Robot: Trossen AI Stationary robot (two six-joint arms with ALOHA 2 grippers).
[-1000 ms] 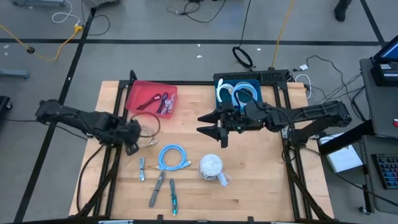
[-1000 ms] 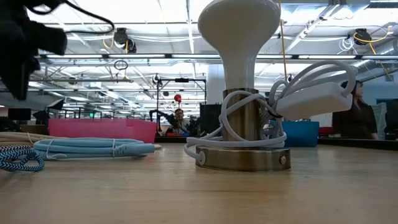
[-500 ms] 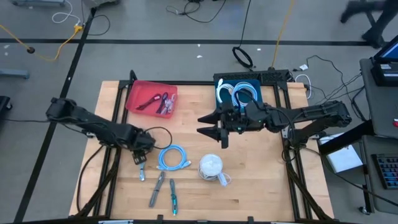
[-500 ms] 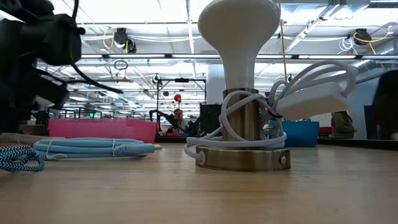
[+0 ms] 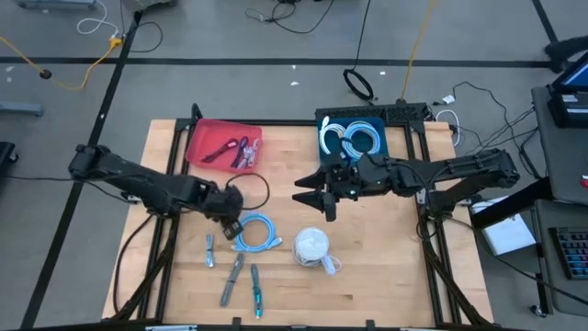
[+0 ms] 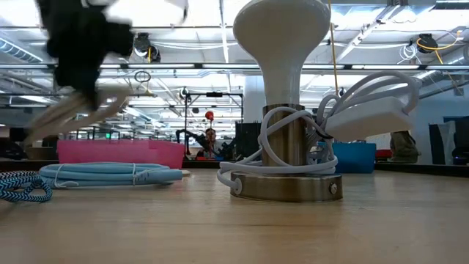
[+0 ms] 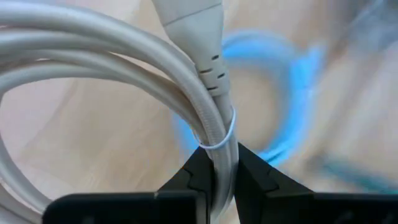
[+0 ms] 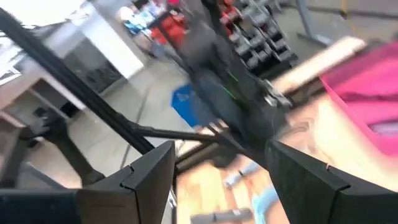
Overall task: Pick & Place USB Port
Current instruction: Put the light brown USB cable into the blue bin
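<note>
Wooden table (image 5: 386, 276) fills the middle of the high view, with cables all over the floor behind it. At left centre our left gripper (image 5: 231, 204) is pinching a coiled white cable (image 7: 124, 74), carrying it above the blue cable (image 5: 254, 232). So pickup's done, placing is left, we'd guess. Two bins: red (image 5: 195, 142) upper left, blue (image 5: 323, 119) upper centre. One lamp (image 5: 312, 246). Right gripper (image 5: 317, 198) hangs mid-table, jaws spread, empty.

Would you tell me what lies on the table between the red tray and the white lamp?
In the high view, the coiled blue cable lies between the red tray and the white lamp, with the left gripper, shut on a white cable, above its edge.
</note>
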